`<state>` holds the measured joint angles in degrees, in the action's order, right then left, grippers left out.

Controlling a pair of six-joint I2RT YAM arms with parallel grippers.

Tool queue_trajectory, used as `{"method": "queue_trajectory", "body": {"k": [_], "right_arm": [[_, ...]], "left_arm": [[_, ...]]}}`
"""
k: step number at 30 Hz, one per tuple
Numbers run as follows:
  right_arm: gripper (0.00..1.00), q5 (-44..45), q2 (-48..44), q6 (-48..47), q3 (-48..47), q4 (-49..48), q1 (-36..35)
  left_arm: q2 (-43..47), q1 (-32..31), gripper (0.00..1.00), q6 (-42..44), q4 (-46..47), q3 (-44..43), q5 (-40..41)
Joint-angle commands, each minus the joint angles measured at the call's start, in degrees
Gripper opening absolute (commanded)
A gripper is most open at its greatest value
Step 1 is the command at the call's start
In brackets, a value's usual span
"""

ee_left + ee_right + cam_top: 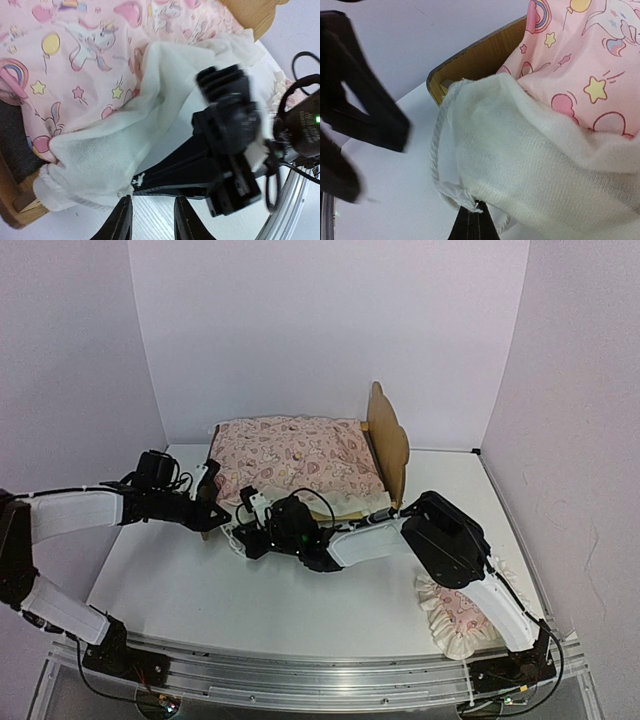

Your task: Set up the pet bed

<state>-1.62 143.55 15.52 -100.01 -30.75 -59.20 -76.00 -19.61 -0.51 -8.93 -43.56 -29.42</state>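
The plywood pet bed (388,440) stands at the back of the table, its bear-ear headboard on the right. The pink print mattress cushion (295,455) lies on it, and its white ruffled edge (100,150) hangs over the bed's near left corner (12,205). My right gripper (245,530) is shut, its fingertips (476,225) pinching the corded hem of that white ruffle (530,160). My left gripper (152,220) is open and empty beside the same corner, just short of the ruffle. The small pink pillow (460,612) lies on the table at the front right.
The right gripper's black body (225,150) fills the space right in front of my left fingers. The left gripper shows blurred at the left of the right wrist view (360,110). White walls close the table at the back and sides.
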Motion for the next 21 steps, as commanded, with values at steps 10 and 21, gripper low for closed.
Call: {"method": "queue_trajectory", "body": {"k": [10,21], "right_arm": [[0.00,-0.8,-4.5,-1.1,1.9,-4.6,-0.7],[0.00,-1.6,-4.7,-1.5,2.2,-5.9,-0.7]], "left_arm": [[-12.1,0.3,0.29,-3.0,2.5,-3.9,-5.8],[-12.7,0.3,0.25,-4.0,2.3,-3.5,-0.2]]}}
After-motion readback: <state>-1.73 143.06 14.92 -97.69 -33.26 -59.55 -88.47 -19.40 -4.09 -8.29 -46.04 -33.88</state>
